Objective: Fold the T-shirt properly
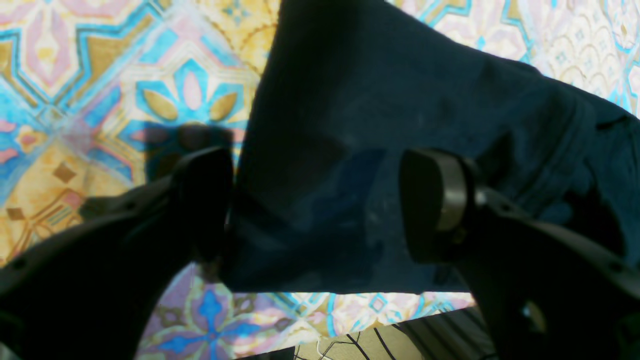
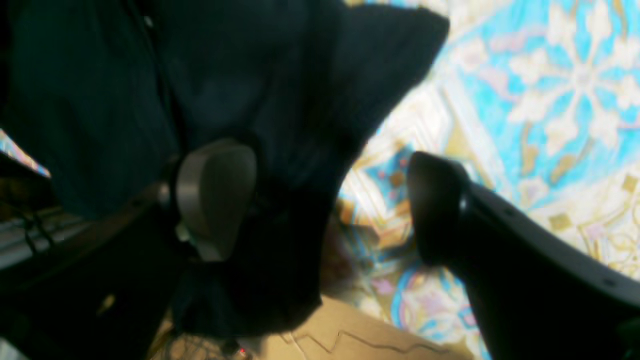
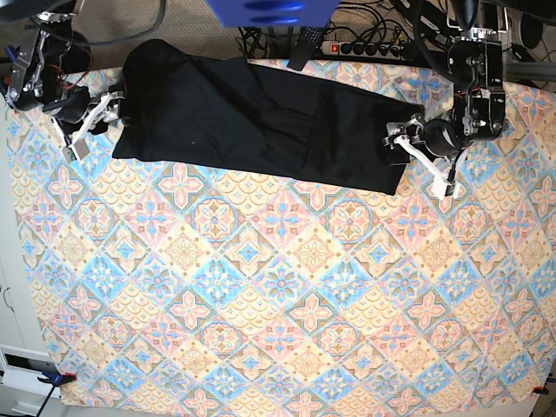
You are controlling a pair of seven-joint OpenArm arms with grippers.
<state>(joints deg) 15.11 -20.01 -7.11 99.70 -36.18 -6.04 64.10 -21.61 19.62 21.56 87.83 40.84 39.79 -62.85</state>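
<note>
The black T-shirt (image 3: 252, 113) lies stretched in a long band across the far part of the patterned tablecloth (image 3: 278, 287). My left gripper (image 3: 401, 139) is at the shirt's right end. In the left wrist view it (image 1: 320, 205) is open, its fingers (image 1: 435, 200) wide apart with the shirt's corner (image 1: 350, 150) lying between them. My right gripper (image 3: 109, 109) is at the shirt's left end. In the right wrist view it (image 2: 325, 205) is open, with dark cloth (image 2: 250, 75) hanging over one finger (image 2: 215, 195) and into the gap.
A power strip (image 3: 365, 48) and cables lie beyond the table's far edge. A blue object (image 3: 269, 10) hangs at the top centre. The table's far edge shows in both wrist views, close under the grippers.
</note>
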